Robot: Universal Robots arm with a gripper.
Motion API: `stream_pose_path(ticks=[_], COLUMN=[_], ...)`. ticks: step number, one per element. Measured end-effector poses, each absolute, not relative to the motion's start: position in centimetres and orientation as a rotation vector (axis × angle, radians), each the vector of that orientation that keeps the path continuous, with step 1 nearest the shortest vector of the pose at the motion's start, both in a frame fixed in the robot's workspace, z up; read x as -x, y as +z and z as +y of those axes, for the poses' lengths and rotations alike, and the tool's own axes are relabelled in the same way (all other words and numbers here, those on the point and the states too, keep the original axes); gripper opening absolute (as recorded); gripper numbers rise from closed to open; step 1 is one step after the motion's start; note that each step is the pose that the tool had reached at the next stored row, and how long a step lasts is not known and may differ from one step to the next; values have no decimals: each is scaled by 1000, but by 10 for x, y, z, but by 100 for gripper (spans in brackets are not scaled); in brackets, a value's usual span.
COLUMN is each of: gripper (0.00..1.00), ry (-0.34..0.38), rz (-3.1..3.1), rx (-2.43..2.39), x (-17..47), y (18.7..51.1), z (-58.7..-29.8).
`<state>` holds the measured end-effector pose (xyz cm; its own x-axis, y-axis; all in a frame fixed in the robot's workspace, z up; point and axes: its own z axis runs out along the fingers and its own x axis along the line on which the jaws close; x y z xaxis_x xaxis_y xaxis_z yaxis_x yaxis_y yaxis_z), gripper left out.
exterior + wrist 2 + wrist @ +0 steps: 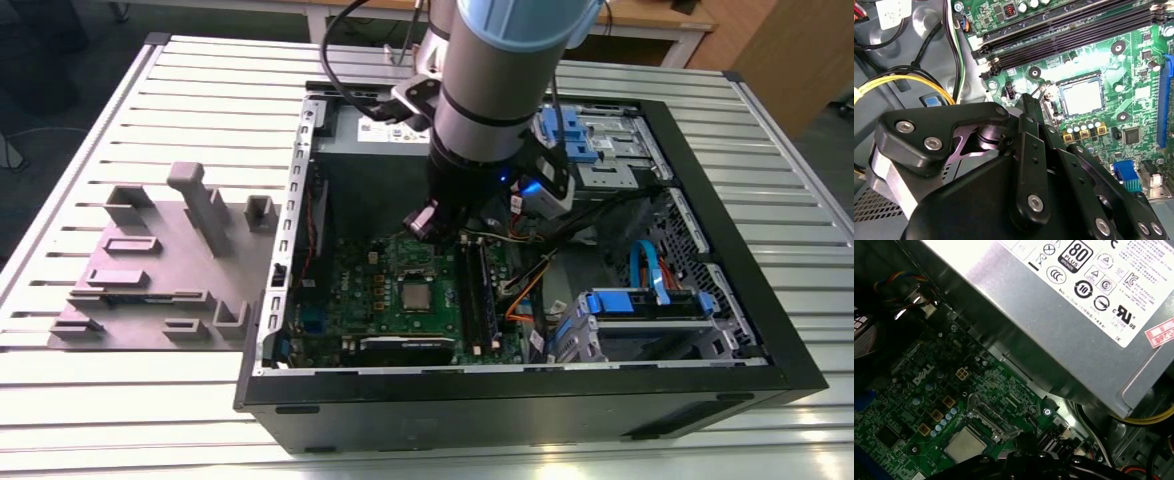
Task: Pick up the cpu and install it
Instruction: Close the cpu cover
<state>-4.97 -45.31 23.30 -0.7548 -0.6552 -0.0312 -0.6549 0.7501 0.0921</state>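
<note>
Nearest in the exterior view, the black side wall of an open computer case [534, 395] is seen lying on a slatted metal surface [160, 400]. Behind that wall, a green board [387, 300] is laid flat inside the case. The cpu [418, 293] is seated in the dark square socket at the board's middle, silvery top up. At the same depth, on the exterior view's left, a grey fixture block [160, 270] is set on the surface, well apart from the cpu. The gripper [424, 222] is held above the board, just beyond the cpu and apart from it. The jaws are closed. Farthest back, a grey power box [380, 128] is mounted against the case's far wall.
</note>
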Motion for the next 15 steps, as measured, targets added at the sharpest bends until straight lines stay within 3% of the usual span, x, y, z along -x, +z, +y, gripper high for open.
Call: stream_pose_path(ticks=[15], gripper=[10], ry=[-152], rz=[-2915], rx=[-1149], x=[48], y=[233], z=[-458])
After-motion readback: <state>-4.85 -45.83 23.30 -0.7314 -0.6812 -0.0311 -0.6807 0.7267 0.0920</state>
